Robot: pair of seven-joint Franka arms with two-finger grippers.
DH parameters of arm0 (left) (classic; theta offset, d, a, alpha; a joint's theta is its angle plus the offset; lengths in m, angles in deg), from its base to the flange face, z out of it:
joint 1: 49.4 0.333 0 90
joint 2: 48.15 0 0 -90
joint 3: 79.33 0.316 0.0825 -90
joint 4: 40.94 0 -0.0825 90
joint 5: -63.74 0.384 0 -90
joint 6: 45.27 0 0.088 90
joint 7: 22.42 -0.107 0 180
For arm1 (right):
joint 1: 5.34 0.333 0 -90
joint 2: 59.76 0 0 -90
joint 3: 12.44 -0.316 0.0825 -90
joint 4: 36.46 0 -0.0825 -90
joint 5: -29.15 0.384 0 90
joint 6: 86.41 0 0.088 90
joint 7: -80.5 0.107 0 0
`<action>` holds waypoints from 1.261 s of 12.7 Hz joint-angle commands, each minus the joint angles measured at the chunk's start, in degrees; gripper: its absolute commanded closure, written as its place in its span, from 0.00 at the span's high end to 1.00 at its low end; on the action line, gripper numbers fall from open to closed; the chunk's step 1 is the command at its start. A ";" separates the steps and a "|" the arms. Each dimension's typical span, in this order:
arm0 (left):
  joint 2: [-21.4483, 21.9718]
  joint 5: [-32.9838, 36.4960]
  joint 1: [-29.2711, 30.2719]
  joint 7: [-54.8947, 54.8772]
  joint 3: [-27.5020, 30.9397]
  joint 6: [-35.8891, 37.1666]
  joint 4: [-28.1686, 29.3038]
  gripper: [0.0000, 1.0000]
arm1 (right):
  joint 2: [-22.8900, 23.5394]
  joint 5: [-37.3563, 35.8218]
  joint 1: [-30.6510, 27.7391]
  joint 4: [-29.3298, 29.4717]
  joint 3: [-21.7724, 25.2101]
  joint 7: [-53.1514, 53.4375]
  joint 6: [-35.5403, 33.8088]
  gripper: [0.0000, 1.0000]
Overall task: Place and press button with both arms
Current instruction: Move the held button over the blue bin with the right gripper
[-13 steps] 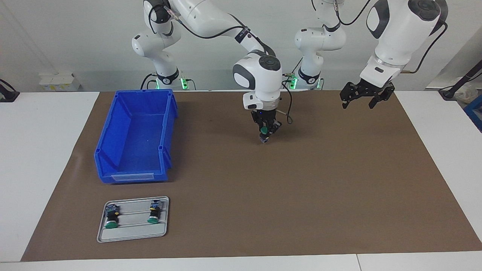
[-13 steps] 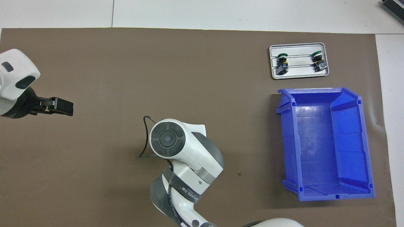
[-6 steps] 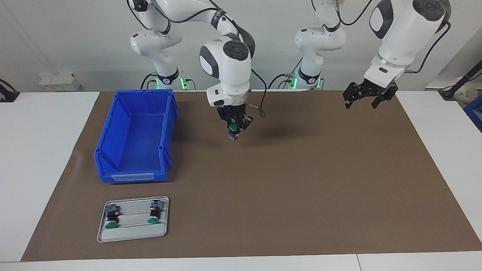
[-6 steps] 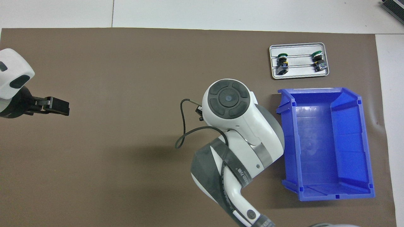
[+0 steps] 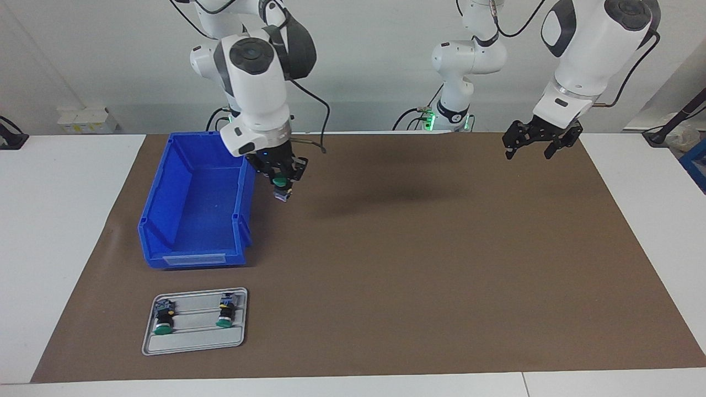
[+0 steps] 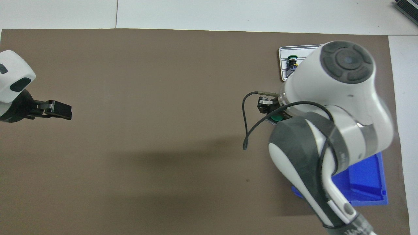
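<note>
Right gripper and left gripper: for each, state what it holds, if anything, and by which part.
The right gripper holds a button by its body just below the green cap, up beside the blue bin. The left gripper is open and holds nothing.

Right claw [image 5: 282, 184] raised, pointing down, fingers clamped. Left claw [image 5: 539, 144] raised, fingers spread, arm waiting.

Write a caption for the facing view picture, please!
Right gripper holds a green button up beside the blue bin; left gripper waits open.
</note>
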 commanded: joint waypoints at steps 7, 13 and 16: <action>1.56 0.78 0.82 -0.67 -0.48 0.30 1.68 1.00 | 1.06 1.75 -16.78 -1.74 -0.71 -35.76 3.73 0.00; 1.56 0.78 0.73 -0.67 -0.48 0.30 1.68 1.00 | 5.11 1.75 -20.66 -6.90 -0.71 -47.29 13.56 0.00; 1.56 0.78 0.73 -0.59 -0.48 0.30 1.59 1.00 | 5.82 1.84 -20.93 -10.17 -0.71 -50.28 16.40 0.00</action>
